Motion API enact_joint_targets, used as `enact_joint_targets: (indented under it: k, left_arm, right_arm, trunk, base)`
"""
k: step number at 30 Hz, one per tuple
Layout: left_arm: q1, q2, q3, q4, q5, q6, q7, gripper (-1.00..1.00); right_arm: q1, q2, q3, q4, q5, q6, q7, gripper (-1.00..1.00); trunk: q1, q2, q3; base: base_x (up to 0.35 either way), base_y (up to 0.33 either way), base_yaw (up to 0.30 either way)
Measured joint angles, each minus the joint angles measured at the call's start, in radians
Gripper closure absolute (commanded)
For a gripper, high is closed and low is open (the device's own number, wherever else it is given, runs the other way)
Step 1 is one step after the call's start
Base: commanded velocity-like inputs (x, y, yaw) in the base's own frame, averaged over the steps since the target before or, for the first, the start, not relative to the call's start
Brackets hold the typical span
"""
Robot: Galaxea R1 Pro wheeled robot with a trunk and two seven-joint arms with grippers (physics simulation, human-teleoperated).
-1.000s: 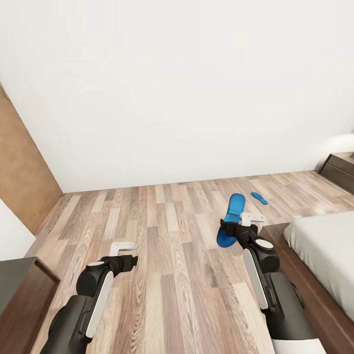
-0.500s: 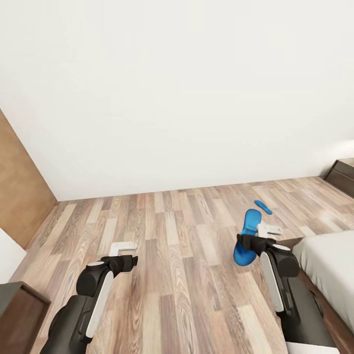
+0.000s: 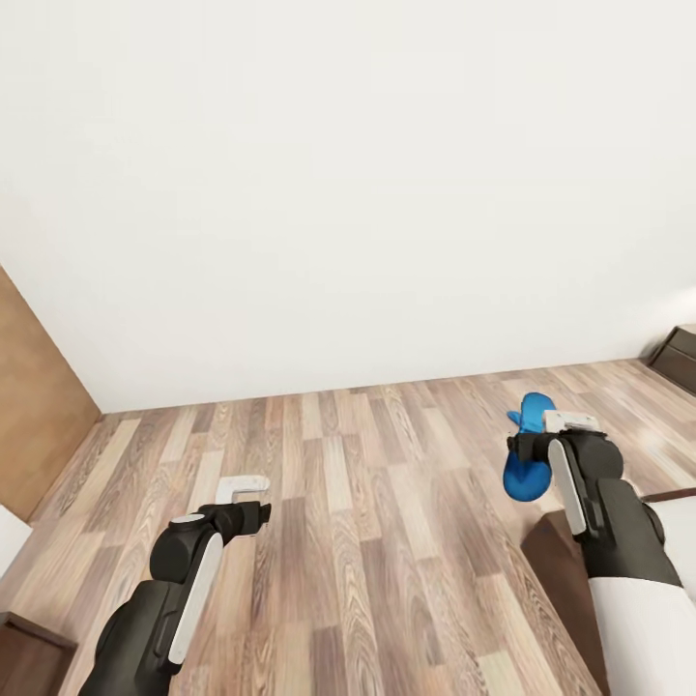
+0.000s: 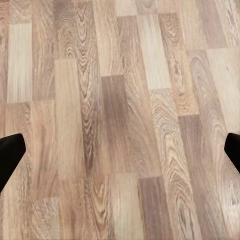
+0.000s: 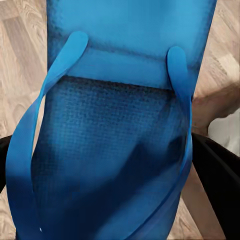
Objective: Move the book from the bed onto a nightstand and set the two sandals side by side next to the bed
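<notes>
My right gripper is shut on a bright blue sandal and holds it tilted above the wood floor, just past the bed's dark frame corner. The sandal's straps and sole sit between the dark fingers. My left gripper hangs open over bare floor with its fingertips wide apart. A dark nightstand sits at the far right edge. The other sandal peeks out from behind the held one, and the book is out of view.
A white wall runs across the back. A brown door stands at the left. The corner of a dark cabinet sits at the lower left. Wood-plank floor spreads between the arms.
The head view has moved toward the wall, sliding the bed and nightstand toward the right edge. My right arm has carried the sandal to the right and slightly farther out. The left arm has held still.
</notes>
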Motion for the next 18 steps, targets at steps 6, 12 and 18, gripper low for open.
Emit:
enact_joint_targets:
  k: [6, 12, 18]
  left_arm:
    - [0.0, 0.0, 0.0, 0.0, 0.0, 0.0, 0.0, -1.0]
    - [0.0, 0.001, 0.0, 0.0, 0.001, 0.0, 0.0, -1.0]
    - [0.0, 0.001, 0.0, 0.0, 0.0, -0.001, 0.0, -1.0]
  right_arm:
    - [-0.018, 0.006, 0.004, -0.17, 0.002, -0.015, 0.002, 1.0]
    - [0.113, 0.007, 0.065, -0.189, -0.001, -0.286, 0.0, 1.0]
    - [0.267, 0.007, 0.09, -0.19, 0.0, -0.472, 0.001, 1.0]
  trunk:
    - [-0.023, 0.042, 0.019]
    - [-0.046, 0.084, 0.037]
    - [-0.069, 0.126, 0.056]
  base:
    - [0.335, 0.0, 0.0]
    - [0.335, 0.0, 0.0]
    - [0.335, 0.0, 0.0]
